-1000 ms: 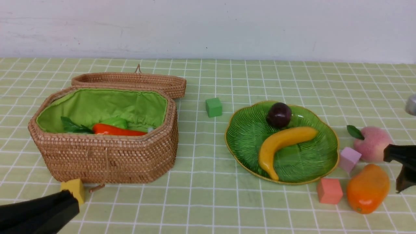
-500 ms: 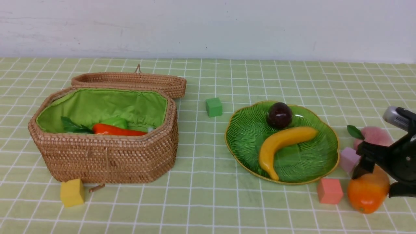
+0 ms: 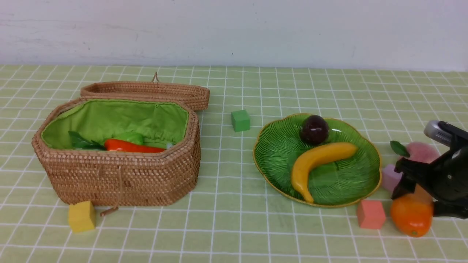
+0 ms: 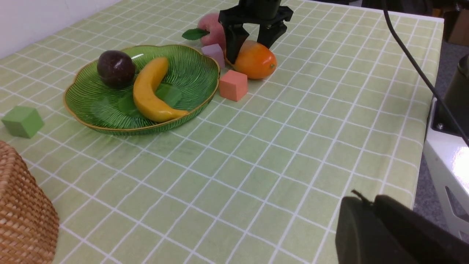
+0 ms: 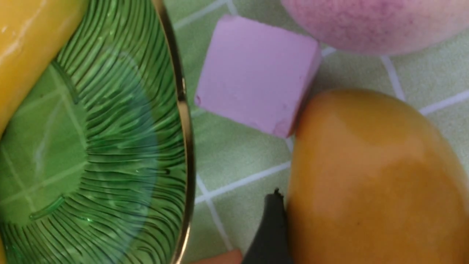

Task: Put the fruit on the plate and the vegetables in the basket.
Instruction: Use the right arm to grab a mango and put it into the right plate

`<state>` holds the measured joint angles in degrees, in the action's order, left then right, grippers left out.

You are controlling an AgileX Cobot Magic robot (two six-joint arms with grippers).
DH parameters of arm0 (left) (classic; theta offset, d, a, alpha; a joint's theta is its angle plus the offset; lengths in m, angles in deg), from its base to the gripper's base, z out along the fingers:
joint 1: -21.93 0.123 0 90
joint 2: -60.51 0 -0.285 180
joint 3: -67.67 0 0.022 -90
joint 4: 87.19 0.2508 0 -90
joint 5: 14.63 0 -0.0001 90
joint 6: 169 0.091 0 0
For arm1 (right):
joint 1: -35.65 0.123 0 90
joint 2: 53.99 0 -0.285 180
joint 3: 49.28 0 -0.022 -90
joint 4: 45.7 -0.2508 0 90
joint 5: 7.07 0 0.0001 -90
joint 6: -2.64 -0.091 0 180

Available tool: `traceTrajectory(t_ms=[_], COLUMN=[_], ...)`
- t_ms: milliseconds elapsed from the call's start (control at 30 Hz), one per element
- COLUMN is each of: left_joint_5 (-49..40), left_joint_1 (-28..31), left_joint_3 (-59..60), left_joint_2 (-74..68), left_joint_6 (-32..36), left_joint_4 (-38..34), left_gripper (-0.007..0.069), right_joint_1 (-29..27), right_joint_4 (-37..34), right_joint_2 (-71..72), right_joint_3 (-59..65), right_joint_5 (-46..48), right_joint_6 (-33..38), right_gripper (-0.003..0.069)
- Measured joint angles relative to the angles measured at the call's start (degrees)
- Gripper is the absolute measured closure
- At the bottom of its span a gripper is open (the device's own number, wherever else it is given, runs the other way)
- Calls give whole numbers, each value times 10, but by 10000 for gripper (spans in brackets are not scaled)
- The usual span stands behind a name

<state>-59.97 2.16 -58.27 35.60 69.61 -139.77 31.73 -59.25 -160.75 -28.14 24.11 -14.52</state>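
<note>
The orange mango lies on the cloth right of the green leaf plate. My right gripper straddles its far end, wide open; one finger presses its side. The pink peach sits just behind. On the plate rest the yellow banana and the dark mangosteen. The open basket holds the orange-red pepper and a light green gourd. My left gripper is shut and empty near the table's front edge, out of the front view.
A lilac cube touches the mango beside the plate's rim. A salmon cube sits in front of the plate, a green cube between basket and plate, a yellow cube before the basket. The basket lid lies back.
My right gripper came in from the right edge and down over the mango, its fingers now astride it. The left arm drew back out of the front view.
</note>
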Motion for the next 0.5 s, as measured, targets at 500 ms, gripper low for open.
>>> traceTrajectory(t_ms=[500], left_joint_5=[0], left_joint_1=[0], left_joint_3=[0], left_joint_2=[0], left_joint_6=[0], left_joint_4=[0], left_gripper=[585], right_joint_1=[0], right_joint_4=[73], right_joint_2=[70], right_joint_3=[8], right_joint_5=[90], right_joint_6=[3], right_gripper=[84])
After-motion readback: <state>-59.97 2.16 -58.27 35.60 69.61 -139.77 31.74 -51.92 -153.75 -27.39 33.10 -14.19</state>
